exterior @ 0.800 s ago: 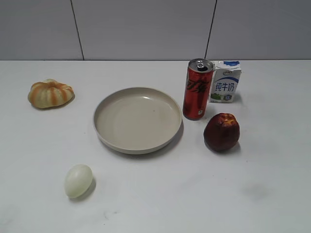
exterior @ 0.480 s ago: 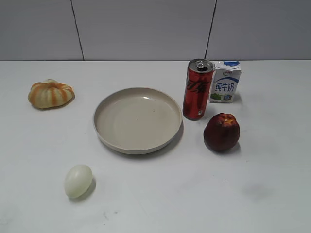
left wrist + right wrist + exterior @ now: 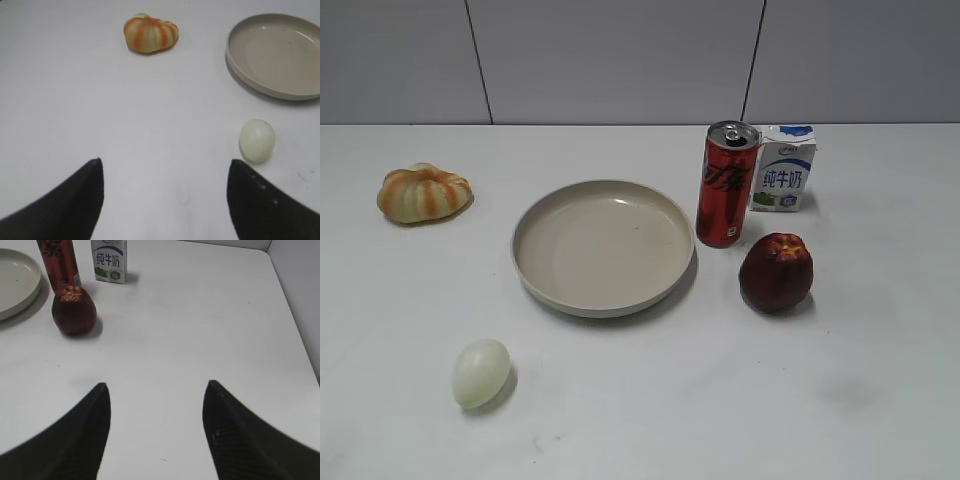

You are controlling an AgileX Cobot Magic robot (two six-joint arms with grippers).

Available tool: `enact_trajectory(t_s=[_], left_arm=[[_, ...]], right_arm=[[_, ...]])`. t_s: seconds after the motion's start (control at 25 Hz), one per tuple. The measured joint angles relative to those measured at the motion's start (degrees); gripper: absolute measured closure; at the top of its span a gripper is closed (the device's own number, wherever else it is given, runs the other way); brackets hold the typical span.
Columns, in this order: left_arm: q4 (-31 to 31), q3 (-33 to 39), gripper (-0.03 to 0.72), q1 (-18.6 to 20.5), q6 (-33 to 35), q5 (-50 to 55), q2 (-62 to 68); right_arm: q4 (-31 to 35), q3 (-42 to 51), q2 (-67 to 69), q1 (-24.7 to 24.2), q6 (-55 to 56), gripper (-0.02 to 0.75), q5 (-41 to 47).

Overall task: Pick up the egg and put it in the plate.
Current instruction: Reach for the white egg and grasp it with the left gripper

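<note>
The egg [image 3: 481,372] lies on its side on the white surface [image 3: 650,400], near the front left, well apart from the plate [image 3: 604,246] behind and to its right. In the exterior view its long axis runs at a slant, the narrower end toward the upper right, roughly at the plate. In the left wrist view the egg [image 3: 257,140] sits just ahead of the right finger, below the plate's rim [image 3: 250,82].

Nothing on the surface has shifted since the earlier frames; egg, plate, bread roll, can [image 3: 727,184], milk carton [image 3: 783,168] and apple [image 3: 776,271] all lie as they did.

The exterior view shows no arm at all. Only the wrist views show them: the left pincer [image 3: 165,197] is spread wide above bare surface, holding nothing, and the right pincer [image 3: 156,422] is likewise wide and empty, with the apple [image 3: 74,311] far ahead on its left, touching or just in front of the can [image 3: 59,262].
</note>
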Motion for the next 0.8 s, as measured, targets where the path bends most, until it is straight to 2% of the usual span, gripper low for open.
enact_trajectory(t_s=[0.32, 0.44, 0.64, 0.8], left_arm=[[0.3, -0.4, 0.123, -10.6, 0.0, -6.2, 15.2], [0.3, -0.4, 0.123, -13.4, 0.0, -8.0, 22.7], [-0.7, -0.9, 0.123, -14.6, 0.0, -9.0, 36.6], [-2.9, -5.3, 0.123, -14.6, 0.0, -9.1, 46.3]], right_arm=[[0.0, 0.0, 0.0, 0.0, 0.0, 0.290, 0.0], [0.0, 0.0, 0.0, 0.0, 0.0, 0.290, 0.0], [0.0, 0.0, 0.0, 0.0, 0.0, 0.290, 0.0], [0.0, 0.0, 0.0, 0.0, 0.0, 0.290, 0.0]])
